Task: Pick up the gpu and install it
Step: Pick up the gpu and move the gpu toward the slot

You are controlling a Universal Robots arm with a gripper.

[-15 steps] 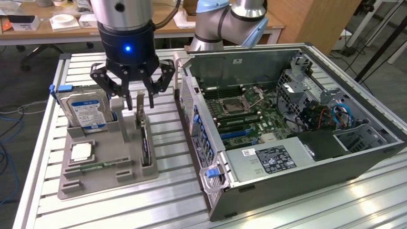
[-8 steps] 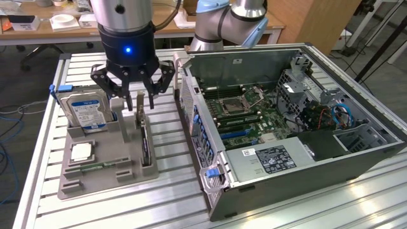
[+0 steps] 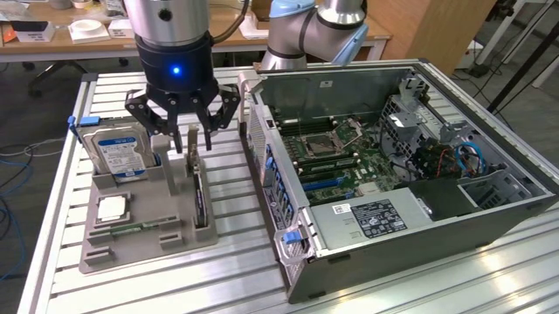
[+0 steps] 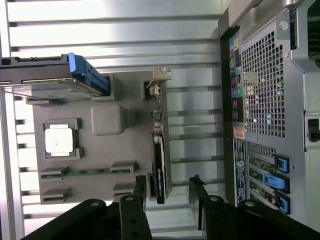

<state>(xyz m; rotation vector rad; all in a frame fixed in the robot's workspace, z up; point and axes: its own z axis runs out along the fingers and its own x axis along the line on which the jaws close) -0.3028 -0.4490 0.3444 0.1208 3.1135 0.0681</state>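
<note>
Gpu (image 3: 199, 196) stands on its long edge in a slot of the grey tray (image 3: 131, 252), on the side of the tray nearest the case (image 3: 419, 235). The tray sits on the slatted bench (image 3: 245, 275). My hand (image 3: 194, 140) hangs just above the card, part open and holding nothing. One finger is on each side of the line the card makes, and neither touches it. From my wrist I look straight down its thin black top edge, with the silver bracket (image 4: 159, 75) at the far end and my fingertips (image 4: 197, 182) near the other end.

I judge the card light and stiff, but not something to squeeze hard. It is a board with a black cover, and that would not take a pinch kindly. The faces look smooth, so a loose grip might let it slide. I would close across its thickness, on the flat faces near the top edge and about midway along, so it does not swing. I would stay clear of the bracket, which looks thin enough to bend, and of the bottom edge, hidden in the slot.

The drive (image 3: 118, 150) stands at the tray's far side, well apart from my fingers. The case lies open beside the tray.
</note>
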